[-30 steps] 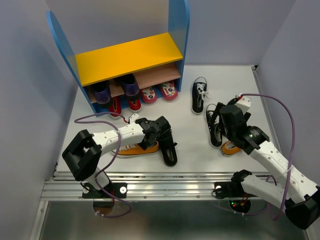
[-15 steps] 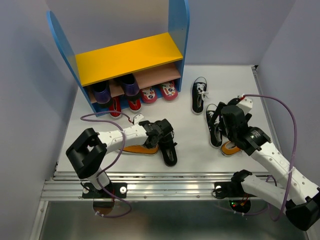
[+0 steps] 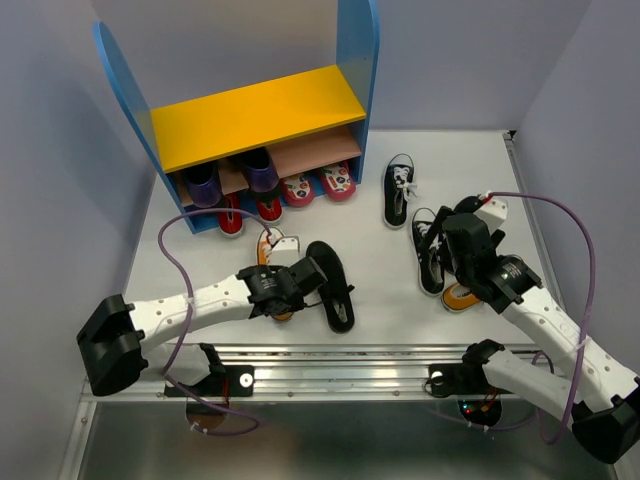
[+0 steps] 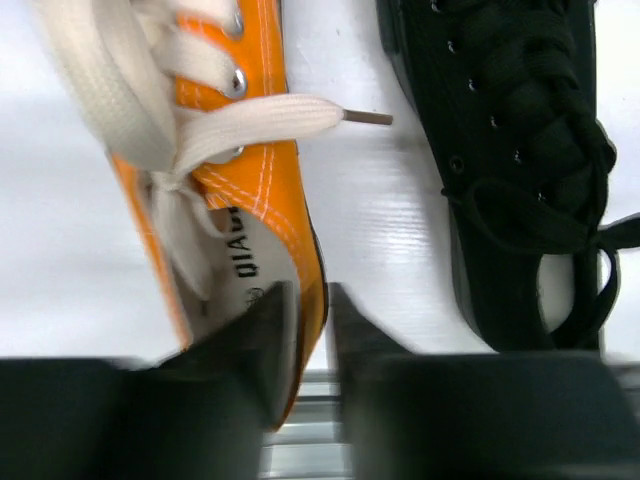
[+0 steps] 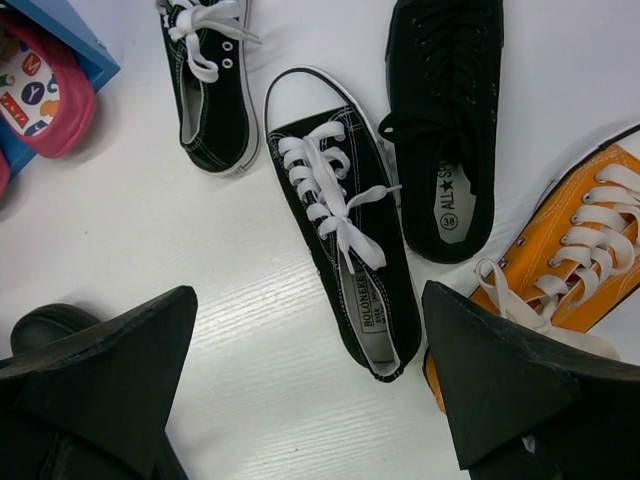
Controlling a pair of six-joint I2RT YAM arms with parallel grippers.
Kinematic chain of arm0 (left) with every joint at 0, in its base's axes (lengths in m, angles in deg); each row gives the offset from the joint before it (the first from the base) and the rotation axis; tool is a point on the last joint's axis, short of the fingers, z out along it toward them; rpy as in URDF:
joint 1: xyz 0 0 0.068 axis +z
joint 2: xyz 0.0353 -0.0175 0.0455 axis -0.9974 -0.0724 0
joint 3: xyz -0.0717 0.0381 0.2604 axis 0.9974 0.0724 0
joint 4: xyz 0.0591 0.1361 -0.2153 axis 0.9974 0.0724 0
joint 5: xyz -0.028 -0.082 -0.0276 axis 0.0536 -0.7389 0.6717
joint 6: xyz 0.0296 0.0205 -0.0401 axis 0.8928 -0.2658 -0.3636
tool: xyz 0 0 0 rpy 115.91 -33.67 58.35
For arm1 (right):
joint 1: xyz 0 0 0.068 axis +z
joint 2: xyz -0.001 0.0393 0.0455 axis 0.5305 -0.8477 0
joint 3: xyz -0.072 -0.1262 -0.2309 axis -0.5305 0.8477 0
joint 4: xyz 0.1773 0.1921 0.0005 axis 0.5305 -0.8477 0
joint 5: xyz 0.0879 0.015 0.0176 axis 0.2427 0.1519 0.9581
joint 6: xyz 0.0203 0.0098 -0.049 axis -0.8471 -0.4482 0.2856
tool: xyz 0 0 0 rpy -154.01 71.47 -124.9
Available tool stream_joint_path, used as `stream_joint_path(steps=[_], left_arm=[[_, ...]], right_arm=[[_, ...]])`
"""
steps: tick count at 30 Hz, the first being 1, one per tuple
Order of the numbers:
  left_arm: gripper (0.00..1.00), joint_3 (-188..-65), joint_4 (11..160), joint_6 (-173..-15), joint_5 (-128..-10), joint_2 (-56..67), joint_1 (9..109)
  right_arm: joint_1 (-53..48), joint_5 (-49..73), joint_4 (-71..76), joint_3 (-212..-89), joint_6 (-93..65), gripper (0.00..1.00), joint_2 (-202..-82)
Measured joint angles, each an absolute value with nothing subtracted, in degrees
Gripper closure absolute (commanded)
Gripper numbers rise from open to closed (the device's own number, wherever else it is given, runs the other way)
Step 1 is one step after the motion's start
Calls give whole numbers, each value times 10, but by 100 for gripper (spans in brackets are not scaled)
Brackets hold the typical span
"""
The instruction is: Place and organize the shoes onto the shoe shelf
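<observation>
My left gripper is shut on the heel wall of an orange sneaker, which points toward the shoe shelf; one finger is inside the shoe and one outside. An all-black shoe lies just to its right and also shows in the left wrist view. My right gripper is open and empty above a black canvas sneaker. Its mate, a second all-black shoe and the other orange sneaker lie around it.
The shelf's lower board carries two dark purple shoes. Several red and pink shoes stand under it on the blue bottom board. Grey walls close in on both sides. A metal rail runs along the near edge.
My left arm has swung down and out to the left, turning the orange sneaker from lying crosswise to pointing at the shelf. The right arm has barely moved.
</observation>
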State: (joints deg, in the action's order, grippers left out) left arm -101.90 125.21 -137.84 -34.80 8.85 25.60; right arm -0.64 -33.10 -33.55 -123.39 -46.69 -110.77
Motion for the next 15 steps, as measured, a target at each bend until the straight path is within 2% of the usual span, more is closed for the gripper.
stream_joint_path(steps=[1,4,11,15], left_arm=[[38,-1015,1250,-1369,-352,99,256],[26,-1012,1238,-1346,-362,110,259],[25,-1012,1238,-1360,-352,70,260],[30,-1012,1243,-1385,-330,71,260]], right_arm=[[-6,-331,-336,-1232,-467,0,-1108],[-6,-331,-338,-1226,-469,0,-1109],[-6,-328,-338,-1226,-471,0,-1109],[-6,-324,-338,-1226,-471,0,-1110]])
